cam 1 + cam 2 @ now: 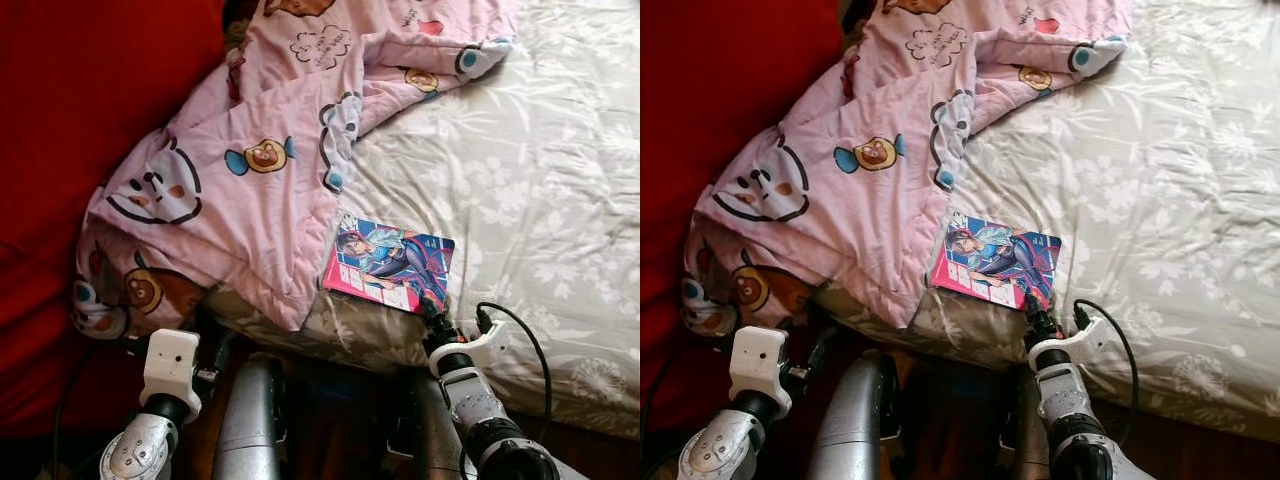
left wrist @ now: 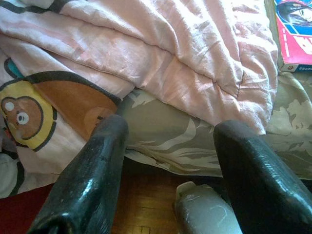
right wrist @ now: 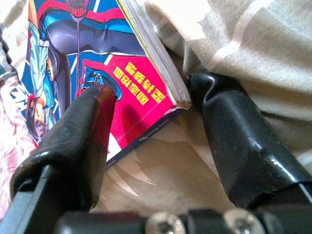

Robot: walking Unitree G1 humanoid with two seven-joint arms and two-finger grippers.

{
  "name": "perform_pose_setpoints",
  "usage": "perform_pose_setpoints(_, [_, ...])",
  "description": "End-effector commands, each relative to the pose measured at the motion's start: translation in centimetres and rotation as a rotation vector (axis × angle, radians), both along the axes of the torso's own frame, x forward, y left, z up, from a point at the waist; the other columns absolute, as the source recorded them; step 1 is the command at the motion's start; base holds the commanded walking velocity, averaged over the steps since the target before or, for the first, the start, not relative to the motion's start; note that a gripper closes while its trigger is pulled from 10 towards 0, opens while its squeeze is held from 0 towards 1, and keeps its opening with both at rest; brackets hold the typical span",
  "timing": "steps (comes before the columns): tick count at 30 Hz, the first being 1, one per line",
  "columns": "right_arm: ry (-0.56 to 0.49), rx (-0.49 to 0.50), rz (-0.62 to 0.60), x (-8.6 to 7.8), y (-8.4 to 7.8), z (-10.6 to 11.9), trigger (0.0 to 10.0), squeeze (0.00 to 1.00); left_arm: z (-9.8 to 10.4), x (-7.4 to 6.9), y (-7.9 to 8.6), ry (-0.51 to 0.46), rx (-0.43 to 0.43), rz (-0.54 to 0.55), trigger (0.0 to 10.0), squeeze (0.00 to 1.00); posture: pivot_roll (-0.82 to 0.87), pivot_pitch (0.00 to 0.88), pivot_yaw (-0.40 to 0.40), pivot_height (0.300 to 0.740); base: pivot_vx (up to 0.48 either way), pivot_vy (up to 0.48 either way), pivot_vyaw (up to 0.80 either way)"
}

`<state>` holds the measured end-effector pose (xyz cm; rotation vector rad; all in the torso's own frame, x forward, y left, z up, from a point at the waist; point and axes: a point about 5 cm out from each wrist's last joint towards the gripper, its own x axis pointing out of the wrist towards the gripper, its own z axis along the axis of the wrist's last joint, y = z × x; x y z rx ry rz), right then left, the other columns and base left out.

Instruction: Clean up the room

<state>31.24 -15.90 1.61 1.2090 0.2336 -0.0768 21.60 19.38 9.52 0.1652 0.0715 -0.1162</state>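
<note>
closest to the head camera, low in the left eye view, two silver arms rise from the bottom edge. the right gripper (image 1: 432, 312) reaches onto the near edge of the bed covered in a pale grey floral sheet (image 1: 540, 170), its black tips at the near corner of the glossy illustrated book with a pink and blue cover (image 1: 392, 262). that book lies flat on the sheet, just beside the hem of the rumpled pink cartoon-print quilt (image 1: 240, 180), which spills over the bed's left side toward the red floor covering (image 1: 60, 150). the left gripper (image 1: 205, 345) hangs low below the quilt's overhang, seemingly parked clear of the reach.

the right eye view gives the same layout, with the book's corner meeting the right gripper's tips.

from the left wrist view, the left gripper's two black fingers (image 2: 83, 180) stand wide apart with nothing between them, pointed at the quilt's folded edge and the sheet beneath it, with wooden floor (image 2: 141, 209) below.

from the right wrist view, the right gripper's jaws are spread around the book's corner: one finger (image 3: 78, 141) rests over the pink cover, the other sits against the sheet beside the page edges. i judge this straddle is set up to pinch the book's thickness, though the jaws have not closed yet.
</note>
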Motion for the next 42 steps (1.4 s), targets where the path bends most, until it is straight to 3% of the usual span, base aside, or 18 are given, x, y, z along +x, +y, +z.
perform_pose_setpoints(1, [0.072,0.057,0.013,-1.2,0.8,-1.4,10.0,0.00,-0.5,-0.6,0.1,0.041,0.014,-0.003,10.0,0.00,0.26,0.442,0.046,0.602,0.000,0.000,0.00])
perform_pose_setpoints(15, [-0.013,0.098,0.103,0.5,3.2,0.5,10.0,0.00,-0.2,-1.4,0.1,0.041,0.037,0.007,10.0,0.00,0.28,0.455,0.035,0.602,0.000,0.000,0.00])
perform_pose_setpoints(16, [-0.012,0.092,0.105,0.5,3.2,0.5,4.6,0.00,-0.1,-1.4,0.1,0.041,0.039,0.009,10.0,0.00,0.28,0.455,0.035,0.602,0.000,0.000,0.00])
perform_pose_setpoints(17, [-0.010,0.088,0.104,0.5,3.1,0.5,0.0,0.00,-0.1,-1.4,0.2,0.042,0.040,0.011,10.0,0.00,0.27,0.451,0.031,0.602,0.000,0.000,0.00])
perform_pose_setpoints(27, [-0.053,0.078,0.078,0.5,1.6,0.7,0.0,0.00,-0.5,-1.0,-0.1,0.043,0.037,0.014,10.0,0.00,0.26,0.440,0.024,0.602,0.000,0.000,0.00])
perform_pose_setpoints(42, [-0.188,0.120,0.125,1.1,2.3,1.9,0.0,0.00,-0.8,-0.3,-0.4,0.040,0.034,0.009,10.0,0.00,0.24,0.425,0.020,0.602,0.000,0.000,0.00])
